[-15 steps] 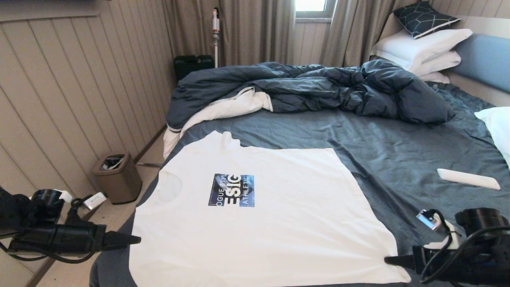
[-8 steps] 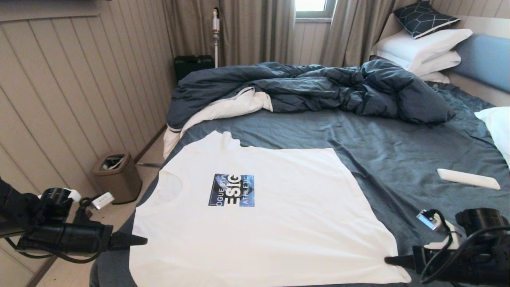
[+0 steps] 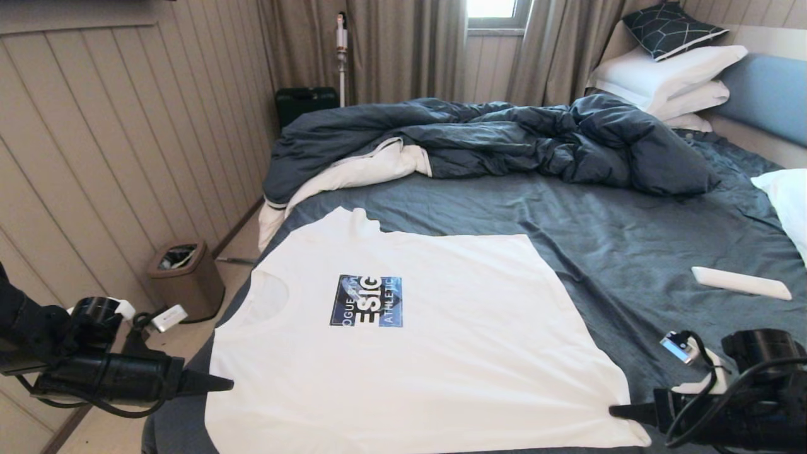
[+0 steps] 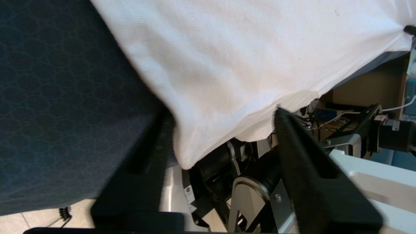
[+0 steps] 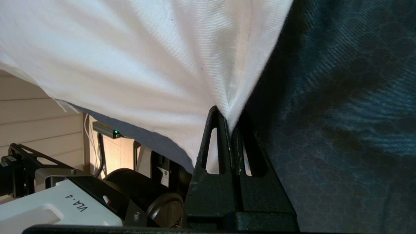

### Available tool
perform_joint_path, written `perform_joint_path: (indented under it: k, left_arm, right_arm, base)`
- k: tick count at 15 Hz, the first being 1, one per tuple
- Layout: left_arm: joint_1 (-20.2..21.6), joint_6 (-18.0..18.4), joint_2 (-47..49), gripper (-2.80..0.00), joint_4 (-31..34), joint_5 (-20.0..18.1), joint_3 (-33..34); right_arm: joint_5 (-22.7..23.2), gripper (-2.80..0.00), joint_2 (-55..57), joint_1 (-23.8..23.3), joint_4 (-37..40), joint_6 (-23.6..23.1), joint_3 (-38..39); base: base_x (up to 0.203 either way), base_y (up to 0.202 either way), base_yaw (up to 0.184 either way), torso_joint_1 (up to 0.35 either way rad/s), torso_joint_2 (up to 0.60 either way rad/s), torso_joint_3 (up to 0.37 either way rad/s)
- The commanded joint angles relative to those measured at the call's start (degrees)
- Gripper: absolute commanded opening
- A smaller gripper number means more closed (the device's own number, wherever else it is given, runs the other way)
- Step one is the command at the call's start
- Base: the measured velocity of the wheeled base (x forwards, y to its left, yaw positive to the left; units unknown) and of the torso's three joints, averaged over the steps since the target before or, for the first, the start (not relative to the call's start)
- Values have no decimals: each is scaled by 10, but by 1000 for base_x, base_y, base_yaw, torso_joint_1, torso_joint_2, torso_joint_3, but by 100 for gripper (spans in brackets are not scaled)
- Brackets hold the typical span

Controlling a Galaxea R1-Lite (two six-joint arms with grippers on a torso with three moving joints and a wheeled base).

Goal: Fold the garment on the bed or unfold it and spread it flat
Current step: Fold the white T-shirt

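Note:
A white T-shirt, the garment (image 3: 403, 372), lies spread flat with its blue print facing up on the near part of the bed (image 3: 630, 252). Its collar points left. My left gripper (image 3: 222, 383) is at the shirt's left side near the front edge. In the left wrist view this gripper (image 4: 221, 130) is open, its fingers (image 4: 292, 139) apart on either side of the garment's (image 4: 227, 65) hanging edge. My right gripper (image 3: 616, 411) is at the shirt's right corner. The right wrist view shows it (image 5: 229, 118) shut on the garment's (image 5: 146, 58) hem.
A rumpled dark duvet (image 3: 504, 139) fills the far half of the bed, with white pillows (image 3: 668, 75) by the headboard and another pillow (image 3: 788, 202) at the right. A white remote-like bar (image 3: 741, 283) lies on the sheet. A brown bin (image 3: 186, 280) stands on the floor at the left.
My left gripper has moved right, up to the shirt's left edge, and its fingers have narrowed around the cloth. The right gripper and the shirt have stayed put.

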Motion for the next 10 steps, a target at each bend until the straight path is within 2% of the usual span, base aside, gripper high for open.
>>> perform_joint_path:
  k: [1,10]
  left_arm:
    - [0,1,-1,-280,0,-3,1]
    - [1,9,-16,-280,1,-2,25]
  right_arm:
    - [3,-280,1,-1,-1,-1,0]
    - [3,-280,-7,-12,-8,-2,24]
  base:
    - [0,0,0,0,0,0]
    - [0,0,0,0,0,0]
